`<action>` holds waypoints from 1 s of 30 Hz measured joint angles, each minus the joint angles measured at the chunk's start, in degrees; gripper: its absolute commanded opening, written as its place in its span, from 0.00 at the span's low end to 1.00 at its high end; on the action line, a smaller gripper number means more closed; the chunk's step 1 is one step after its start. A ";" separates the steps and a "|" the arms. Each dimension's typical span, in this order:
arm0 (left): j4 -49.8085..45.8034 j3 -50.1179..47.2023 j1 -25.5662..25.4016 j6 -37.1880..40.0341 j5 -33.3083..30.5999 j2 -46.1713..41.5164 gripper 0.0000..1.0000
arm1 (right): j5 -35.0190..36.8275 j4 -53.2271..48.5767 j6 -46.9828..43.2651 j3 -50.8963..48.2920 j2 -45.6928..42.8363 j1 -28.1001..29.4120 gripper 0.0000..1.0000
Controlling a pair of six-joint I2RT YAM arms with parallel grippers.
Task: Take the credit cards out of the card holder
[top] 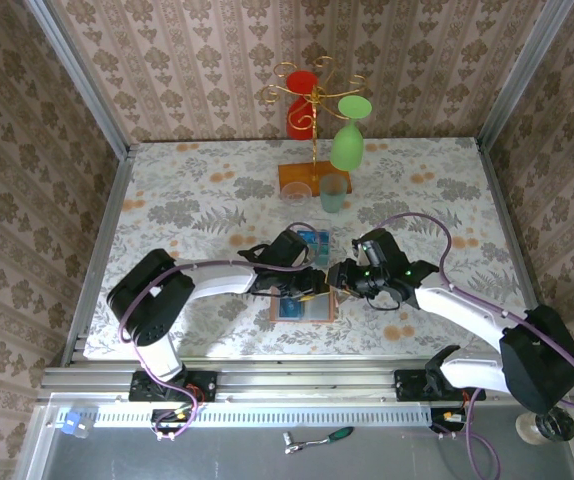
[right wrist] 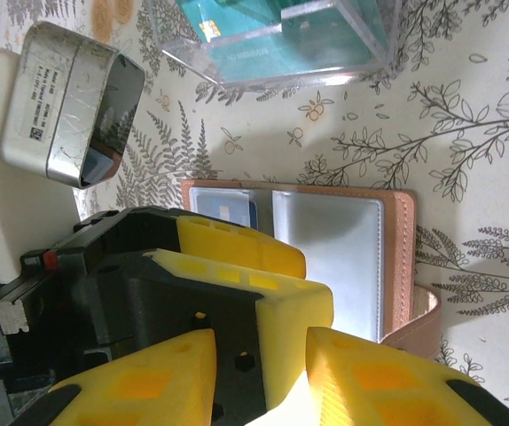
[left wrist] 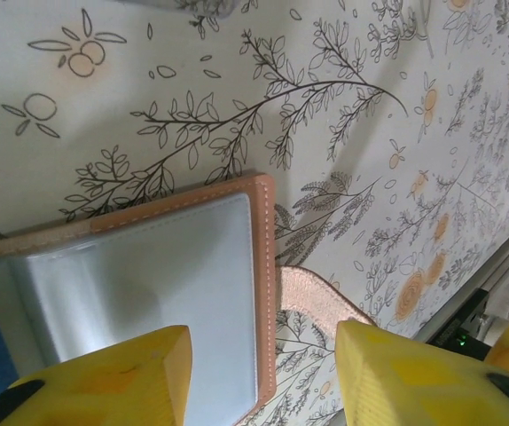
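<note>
Over the open card holder (top: 304, 305), the left gripper (left wrist: 262, 342) hangs with jaws parted and empty, straddling the holder's stitched edge. Beside the holder, the right gripper (right wrist: 262, 337) shows only a narrow gap; it pinches nothing. A blue credit card (right wrist: 237, 211) sits pocketed in the holder. Just beyond the holder, a clear tray (right wrist: 374, 44) contains teal credit cards (right wrist: 263, 35). Step in hand: extracting the pocketed card, which likely requires pinching its exposed edge while steadying the holder.

Upper centre, a gold rack (top: 314, 120) on an orange-brown base (top: 302, 178) carries 1 red glass (top: 300, 100) and 1 green glass (top: 349, 140) over the floral bench (top: 177, 200); a clear tray (top: 314, 238) sits near mid-frame.
</note>
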 measured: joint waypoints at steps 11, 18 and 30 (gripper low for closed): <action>-0.68 -2.71 4.66 1.11 -0.24 -5.88 0.41 | -0.11 0.35 0.11 -0.13 1.81 0.76 0.31; -3.43 -7.69 9.09 3.15 -1.31 -12.20 0.39 | -0.11 0.57 0.46 1.03 6.51 3.89 0.31; -4.79 -14.97 11.30 4.79 -1.55 -14.53 0.37 | -0.07 3.54 1.11 6.47 15.89 9.73 0.30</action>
